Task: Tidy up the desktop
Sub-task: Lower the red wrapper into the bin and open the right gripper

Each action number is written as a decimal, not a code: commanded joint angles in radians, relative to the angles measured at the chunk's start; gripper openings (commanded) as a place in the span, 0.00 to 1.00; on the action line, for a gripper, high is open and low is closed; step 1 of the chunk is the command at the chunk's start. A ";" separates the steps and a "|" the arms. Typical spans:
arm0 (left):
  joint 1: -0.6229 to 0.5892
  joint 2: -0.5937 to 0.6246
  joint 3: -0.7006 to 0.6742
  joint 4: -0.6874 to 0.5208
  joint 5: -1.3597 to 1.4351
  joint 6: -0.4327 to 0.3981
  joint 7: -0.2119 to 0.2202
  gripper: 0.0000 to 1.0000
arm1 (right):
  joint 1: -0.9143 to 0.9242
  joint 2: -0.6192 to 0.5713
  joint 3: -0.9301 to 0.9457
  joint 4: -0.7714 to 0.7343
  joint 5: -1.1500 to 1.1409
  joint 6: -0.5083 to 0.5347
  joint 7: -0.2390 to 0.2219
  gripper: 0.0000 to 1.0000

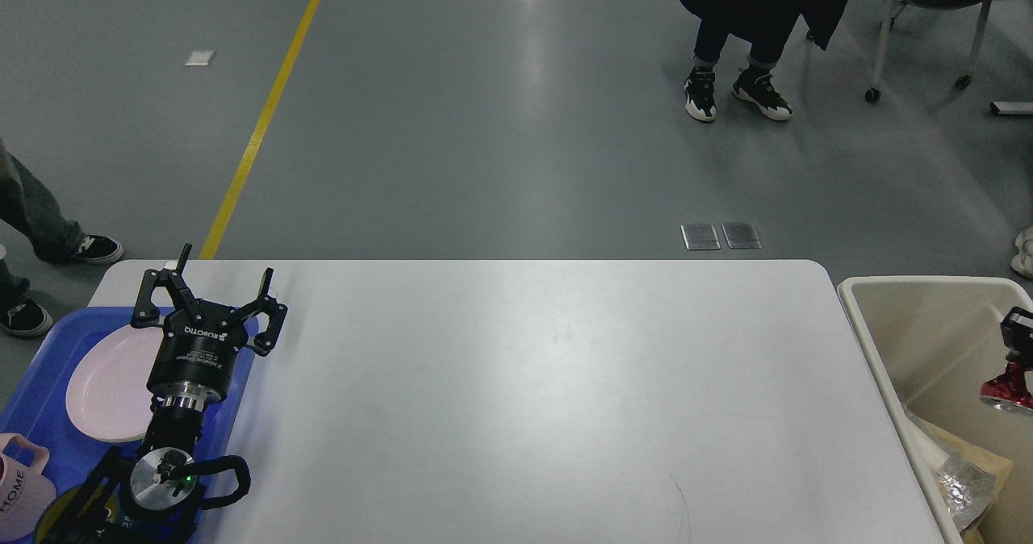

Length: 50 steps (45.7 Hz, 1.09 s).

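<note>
The white counter (516,382) fills the middle of the view, bare across its visible surface, so the tidying looks almost finished. On its left edge, a blue tray (48,403) holds a pink plate (109,382) and mug (20,487). A beige bin (904,326) stands at right, holding crumpled waste. The left gripper (211,294) hovers over the tray, fingers wide, empty. The right gripper (1009,382) hangs over the bin, apparently clamping a red crushed item; its fingers' spread I cannot tell.
</note>
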 commanded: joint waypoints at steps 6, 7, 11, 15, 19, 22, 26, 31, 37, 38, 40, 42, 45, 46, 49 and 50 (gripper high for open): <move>0.000 0.000 0.000 0.000 0.001 0.000 0.000 0.96 | -0.252 0.164 0.071 -0.149 0.021 -0.303 -0.017 0.00; 0.000 0.000 0.000 0.000 0.001 0.000 0.000 0.96 | -0.268 0.175 0.071 -0.155 0.021 -0.331 -0.022 0.00; 0.000 0.000 0.000 0.000 -0.001 0.000 0.000 0.96 | -0.318 0.222 0.071 -0.196 0.021 -0.415 -0.049 0.00; 0.000 0.000 0.000 0.000 -0.001 0.000 0.000 0.96 | -0.348 0.241 0.071 -0.212 0.028 -0.454 -0.086 0.00; 0.000 0.000 0.000 0.000 0.000 0.000 0.000 0.96 | -0.351 0.243 0.071 -0.212 0.044 -0.457 -0.103 0.00; 0.000 -0.001 0.000 0.000 0.001 0.000 0.000 0.96 | -0.359 0.246 0.069 -0.212 0.051 -0.458 -0.108 0.00; 0.000 -0.001 0.000 0.000 0.001 0.000 0.000 0.96 | -0.390 0.266 0.072 -0.213 0.052 -0.461 -0.108 0.00; 0.000 0.000 0.000 0.000 -0.001 0.000 0.000 0.96 | -0.413 0.275 0.071 -0.213 0.057 -0.474 -0.108 0.00; 0.000 0.000 0.000 0.000 0.000 0.000 0.000 0.96 | -0.416 0.276 0.072 -0.213 0.058 -0.477 -0.108 0.00; 0.000 0.000 0.000 0.000 0.001 0.000 0.000 0.96 | -0.416 0.275 0.072 -0.213 0.058 -0.477 -0.108 0.00; 0.000 0.000 0.000 0.000 0.001 0.000 0.000 0.96 | -0.416 0.270 0.074 -0.213 0.058 -0.480 -0.106 0.05; 0.000 0.000 0.000 0.000 0.000 0.000 0.000 0.96 | -0.413 0.269 0.074 -0.213 0.058 -0.489 -0.106 0.46; 0.000 -0.001 0.000 0.000 0.000 0.000 0.000 0.96 | -0.408 0.266 0.074 -0.212 0.058 -0.541 -0.106 0.93; 0.000 0.000 0.000 0.000 0.001 0.000 0.000 0.96 | -0.408 0.266 0.072 -0.212 0.058 -0.562 -0.106 1.00; 0.000 0.000 0.000 0.000 0.001 0.000 0.000 0.96 | -0.411 0.267 0.074 -0.206 0.057 -0.598 -0.106 1.00; 0.000 -0.001 0.000 0.000 -0.001 0.000 0.000 0.96 | -0.411 0.266 0.074 -0.206 0.057 -0.599 -0.105 1.00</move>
